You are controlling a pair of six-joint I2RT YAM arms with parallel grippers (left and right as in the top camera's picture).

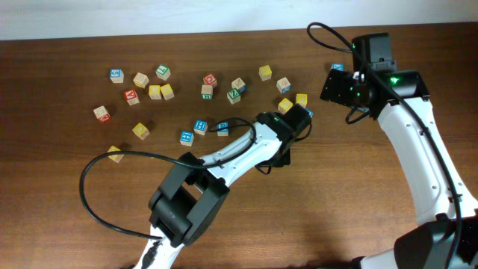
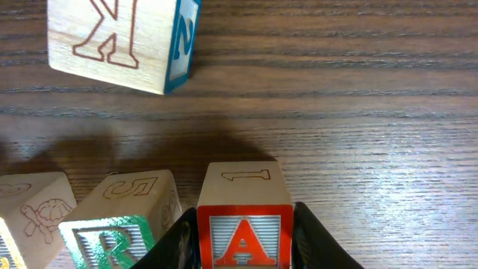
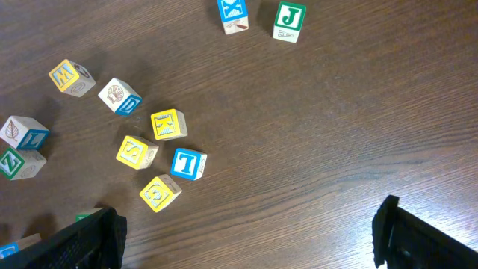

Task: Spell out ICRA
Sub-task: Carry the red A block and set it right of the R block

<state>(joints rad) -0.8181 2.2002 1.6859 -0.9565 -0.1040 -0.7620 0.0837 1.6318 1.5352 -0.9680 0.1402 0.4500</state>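
A wooden cube with a red A (image 2: 244,240) rests on the table between the black fingers of my left gripper (image 2: 245,217), which press against both its sides. Directly left of it stands the green R cube (image 2: 112,243), and beyond that a cube with a turtle drawing (image 2: 33,213) whose letter is cut off. From overhead the left gripper (image 1: 297,118) covers these cubes. My right gripper (image 3: 250,239) hangs wide open over bare wood, at the right rear (image 1: 342,86). I cannot pick out the I and C cubes.
A K cube (image 2: 119,41) lies just beyond the A. Several loose letter cubes are scattered across the rear of the table (image 1: 160,91), with a few blue ones (image 1: 200,125) nearer the middle. A black cable (image 1: 97,168) loops at front left.
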